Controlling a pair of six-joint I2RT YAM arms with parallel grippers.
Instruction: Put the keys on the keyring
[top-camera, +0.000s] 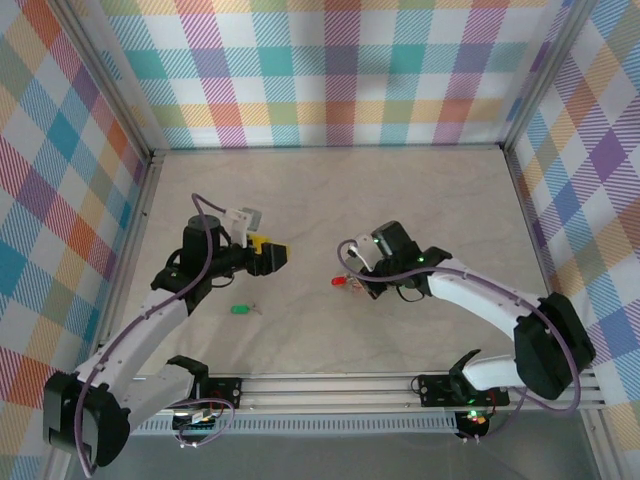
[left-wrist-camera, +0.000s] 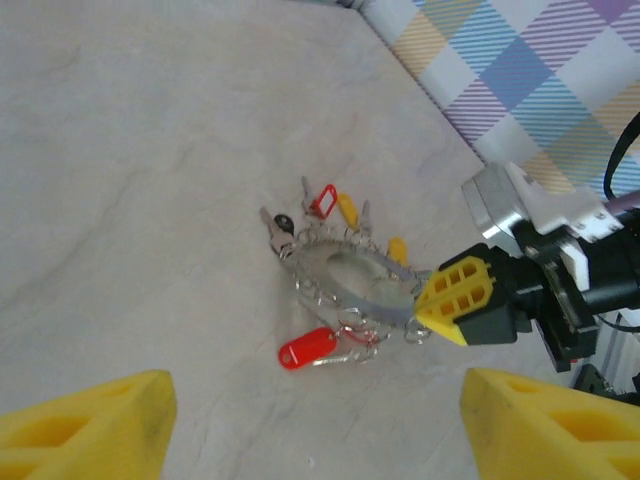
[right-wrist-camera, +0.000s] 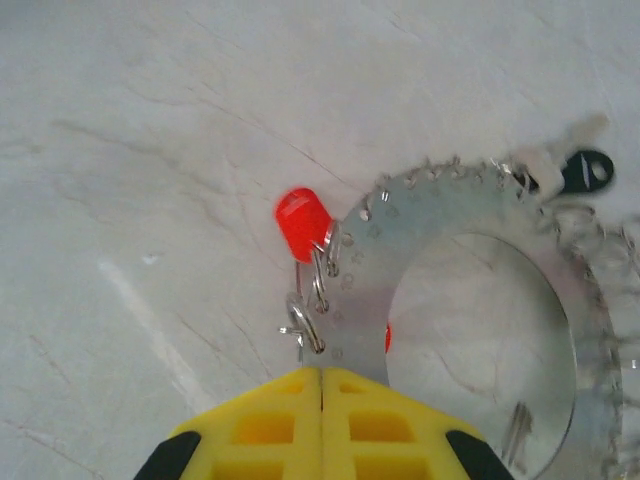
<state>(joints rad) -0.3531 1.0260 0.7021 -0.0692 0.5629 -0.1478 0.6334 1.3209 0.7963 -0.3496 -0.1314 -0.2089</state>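
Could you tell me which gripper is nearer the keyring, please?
Right. The right gripper is shut on the keyring; the left gripper hovers open, apart from it.

A: Right wrist view: which parts of the keyring are obscured?
B: Its right side runs off the frame edge. Its lower left lies under the right gripper, which is itself cut by the bottom edge.
A: And the overhead view?
B: Green-tagged key, lower left of centre: blade too small to resolve.
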